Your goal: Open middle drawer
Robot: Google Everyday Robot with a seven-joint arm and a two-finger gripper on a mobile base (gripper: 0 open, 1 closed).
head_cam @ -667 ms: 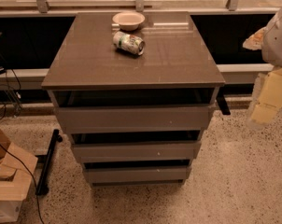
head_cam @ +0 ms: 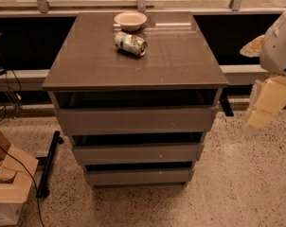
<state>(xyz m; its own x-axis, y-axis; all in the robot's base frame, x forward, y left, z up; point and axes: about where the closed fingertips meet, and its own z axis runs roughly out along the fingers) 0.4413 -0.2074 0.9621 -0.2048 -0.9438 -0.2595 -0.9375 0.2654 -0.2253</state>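
The middle drawer [head_cam: 138,153] is a flat grey-brown handleless front with a tiny pale speck near its centre, set between the taller top front [head_cam: 136,121] and the smaller bottom front [head_cam: 139,177] of the cabinet. All three fronts sit stepped, with dark gaps above them. My gripper [head_cam: 267,104], cream-coloured below the white arm [head_cam: 280,44], hangs to the right of the cabinet well above the top drawer's height. It is apart from the cabinet and touches nothing.
On the cabinet top [head_cam: 86,65] lie a tipped can [head_cam: 130,43] and a pale bowl [head_cam: 130,20]. A cardboard box [head_cam: 10,183] and a cable lie at the lower left. A black bar [head_cam: 49,162] lies on the floor left of the cabinet. A railing runs behind.
My gripper has shifted slightly down and to the left. The drawers, can and bowl have not moved.
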